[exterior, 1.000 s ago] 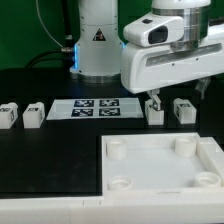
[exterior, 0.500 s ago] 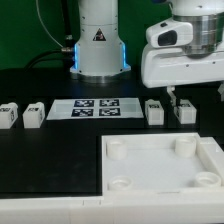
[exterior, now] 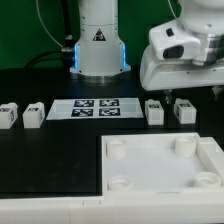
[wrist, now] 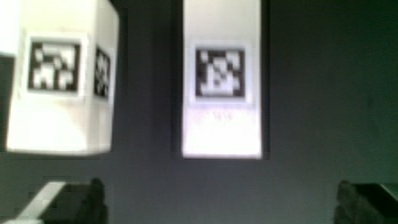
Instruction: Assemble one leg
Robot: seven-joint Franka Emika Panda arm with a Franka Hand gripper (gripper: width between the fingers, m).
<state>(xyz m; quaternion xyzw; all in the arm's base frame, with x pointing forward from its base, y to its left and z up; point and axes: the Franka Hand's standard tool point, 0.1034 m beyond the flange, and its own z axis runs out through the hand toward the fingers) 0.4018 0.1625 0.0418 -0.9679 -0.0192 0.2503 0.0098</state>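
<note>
Hovering above the black table (exterior: 45,165), the gripper (exterior: 188,93) is positioned over the pair of white blocks at the exterior view's right. The jaws are spread wide and nothing is held between them. In the wrist view the two fingertips (wrist: 64,200) are seen far apart, clear of every part. The leg (exterior: 184,111) is set on the table, near a second leg (exterior: 154,112) but not touching it. It appears to be the block centred between the fingertips, although the blurred wrist view leaves this uncertain. Two further legs (exterior: 22,116) are placed at the exterior view's left. The marker board (exterior: 95,108) lies between the two pairs. The large white panel (exterior: 160,172) is located nearer the camera.
</note>
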